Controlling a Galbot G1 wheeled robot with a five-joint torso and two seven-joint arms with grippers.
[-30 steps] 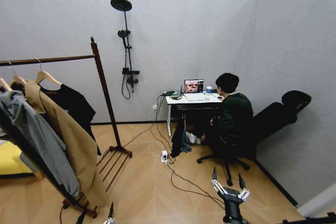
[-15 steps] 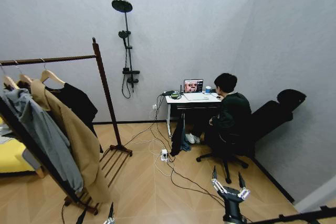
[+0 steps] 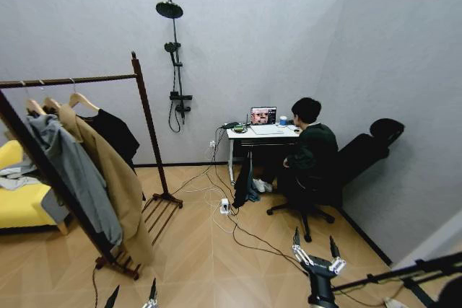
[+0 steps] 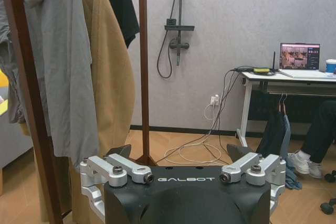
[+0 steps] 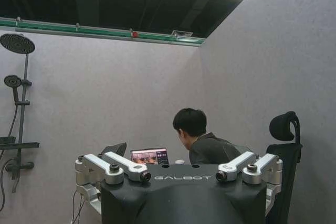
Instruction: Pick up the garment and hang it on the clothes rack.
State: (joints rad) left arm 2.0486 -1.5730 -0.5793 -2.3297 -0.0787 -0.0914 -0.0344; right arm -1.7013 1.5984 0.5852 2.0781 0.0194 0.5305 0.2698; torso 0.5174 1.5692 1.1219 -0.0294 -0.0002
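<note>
The view has drawn back, bringing the dark reddish-brown wooden clothes rack (image 3: 148, 135) closer to centre. The limp black garment (image 3: 115, 137) already hangs there; left gripper (image 3: 132, 296) and right gripper (image 3: 315, 244) wait low, jaws spread, empty.

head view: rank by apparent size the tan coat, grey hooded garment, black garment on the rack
1. Long tan coat, largest.
2. Grey hooded garment, slightly smaller; it hangs nearer the camera, so this gap is unsure.
3. Black limp jacket-like garment, smallest, partly hidden behind the coat.
</note>
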